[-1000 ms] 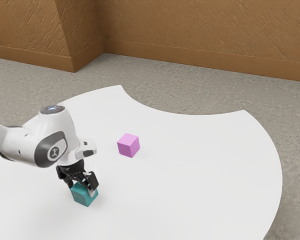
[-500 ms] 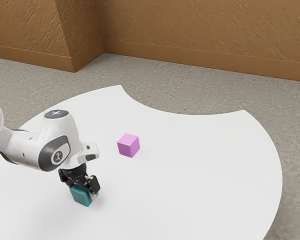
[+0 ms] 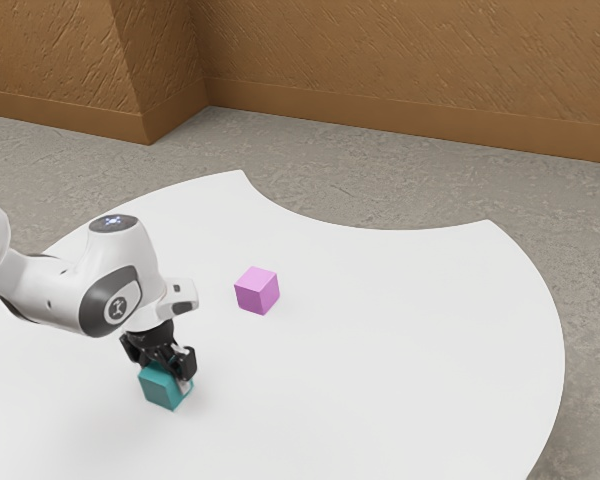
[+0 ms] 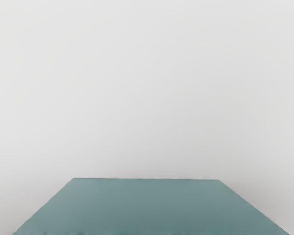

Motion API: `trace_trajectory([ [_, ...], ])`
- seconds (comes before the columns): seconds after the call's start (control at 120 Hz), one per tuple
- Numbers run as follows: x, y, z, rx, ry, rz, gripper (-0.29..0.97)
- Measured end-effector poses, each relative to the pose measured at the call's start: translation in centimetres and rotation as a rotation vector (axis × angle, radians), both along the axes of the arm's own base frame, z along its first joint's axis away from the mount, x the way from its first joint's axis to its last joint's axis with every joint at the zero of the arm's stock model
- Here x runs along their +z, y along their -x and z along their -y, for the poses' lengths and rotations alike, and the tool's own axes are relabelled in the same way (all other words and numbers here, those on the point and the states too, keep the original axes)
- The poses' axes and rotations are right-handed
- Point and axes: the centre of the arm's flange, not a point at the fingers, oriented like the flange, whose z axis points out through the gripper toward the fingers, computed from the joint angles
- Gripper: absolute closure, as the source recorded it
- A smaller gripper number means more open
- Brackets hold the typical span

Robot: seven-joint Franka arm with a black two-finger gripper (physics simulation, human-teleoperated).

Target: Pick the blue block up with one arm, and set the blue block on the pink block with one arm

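No word, number or brand can be read anywhere; the one mark is a small white emblem on the dark round cap of the arm's grey joint, too small to make out as letters or a sign.

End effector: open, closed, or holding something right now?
End effector: closed on the blue block, one finger on each side.

A bare simulated room — brown wood-panelled walls, grey carpet, white table.
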Motion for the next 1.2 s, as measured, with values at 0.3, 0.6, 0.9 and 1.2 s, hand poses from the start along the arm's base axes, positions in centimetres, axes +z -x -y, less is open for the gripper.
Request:
trace_trajectory([
  [0.3, 8.4, -13.7, 1.6, -0.058, -0.045, 0.155, 0.34],
  [0.6, 8.4, -20.8, 2.1, -0.083, -0.038, 0.166, 0.34],
  [0.9, 8.2, -23.0, 1.7, -0.107, -0.043, 0.175, 0.34],
  [1.2, 7.7, -23.5, 2.4, -0.131, -0.036, 0.172, 0.33],
])
